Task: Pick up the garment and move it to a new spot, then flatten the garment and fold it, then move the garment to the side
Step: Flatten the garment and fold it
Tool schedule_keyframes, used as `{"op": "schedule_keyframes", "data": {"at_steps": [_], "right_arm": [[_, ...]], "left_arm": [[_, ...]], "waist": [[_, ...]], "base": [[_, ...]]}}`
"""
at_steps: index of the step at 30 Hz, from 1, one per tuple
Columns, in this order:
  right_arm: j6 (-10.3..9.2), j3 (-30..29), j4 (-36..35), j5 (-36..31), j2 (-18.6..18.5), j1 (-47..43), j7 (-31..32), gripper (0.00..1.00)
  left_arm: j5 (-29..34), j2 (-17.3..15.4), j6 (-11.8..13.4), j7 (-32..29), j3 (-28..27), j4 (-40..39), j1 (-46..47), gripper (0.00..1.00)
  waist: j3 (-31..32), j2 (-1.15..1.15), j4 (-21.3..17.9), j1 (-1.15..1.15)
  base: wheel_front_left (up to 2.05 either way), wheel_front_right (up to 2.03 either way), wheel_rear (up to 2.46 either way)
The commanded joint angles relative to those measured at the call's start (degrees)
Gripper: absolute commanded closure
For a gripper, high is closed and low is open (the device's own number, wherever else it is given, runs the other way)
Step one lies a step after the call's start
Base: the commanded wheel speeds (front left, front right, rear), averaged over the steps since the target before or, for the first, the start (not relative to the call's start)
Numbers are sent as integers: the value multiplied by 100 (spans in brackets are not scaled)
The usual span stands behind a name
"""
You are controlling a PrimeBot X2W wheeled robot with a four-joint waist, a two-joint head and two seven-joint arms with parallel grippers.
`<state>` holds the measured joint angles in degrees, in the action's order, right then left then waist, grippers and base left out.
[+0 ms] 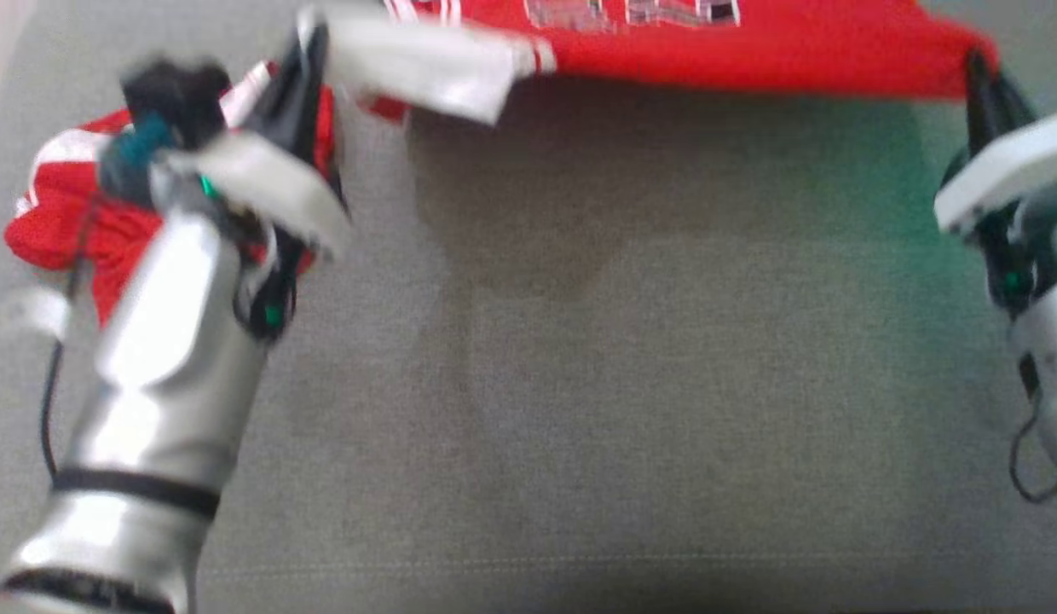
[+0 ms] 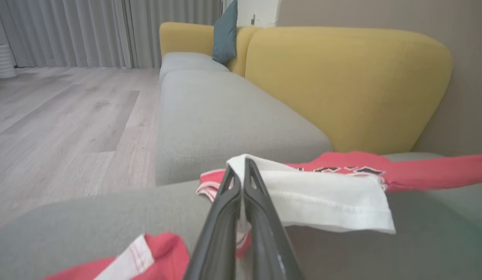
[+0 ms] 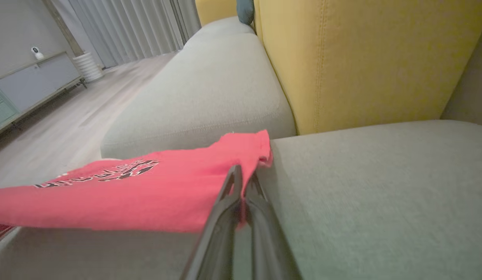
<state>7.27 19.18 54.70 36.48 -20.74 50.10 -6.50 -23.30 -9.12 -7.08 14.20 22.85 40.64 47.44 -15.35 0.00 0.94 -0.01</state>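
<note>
1. Garment (image 1: 750, 43), red with a white sleeve, hangs stretched above the grey sofa seat (image 1: 622, 384), another red garment bunched low beside the left arm.
2. Left claw (image 2: 241, 171) is pinched closed on the white sleeve edge.
3. Right claw (image 3: 243, 177) is pinched closed on a red corner.
4. Yellow backrest (image 2: 342, 85) stands behind.

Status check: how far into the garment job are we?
Done: garment picked up. In hand: left pincer and right pincer each shut on an edge, holding it stretched above the grey cushion. Left: lay flat, fold, move aside.
</note>
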Motion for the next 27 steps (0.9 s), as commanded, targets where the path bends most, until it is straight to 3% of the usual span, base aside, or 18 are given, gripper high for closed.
{"op": "schedule_keyframes", "data": {"at_steps": [1, 12, 21, 27], "right_arm": [[22, 192, -186, 106, -210, -159, 46, 100], [22, 1110, -426, 436, -786, -1008, 586, 100], [22, 1864, -709, 658, -1109, -1450, 1089, 100], [22, 2429, -1064, 976, -1385, -1752, 1572, 100]], "left_arm": [[-36, -342, -21, -4, -21, -289, -149, 100], [-347, -923, -39, -534, 734, -1362, -1795, 100], [-885, -1184, -40, -1017, 908, -2091, -2654, 100], [-1287, -1530, -40, -1483, 1111, -2751, -3222, 100]], "waist": [[211, 0, 19, 1], [669, 0, 74, 1], [1120, 0, 30, 1], [1452, 0, -1, 1]], "base": [[0, 0, 0], [0, 0, 0], [0, 0, 0], [0, 0, 0]]}}
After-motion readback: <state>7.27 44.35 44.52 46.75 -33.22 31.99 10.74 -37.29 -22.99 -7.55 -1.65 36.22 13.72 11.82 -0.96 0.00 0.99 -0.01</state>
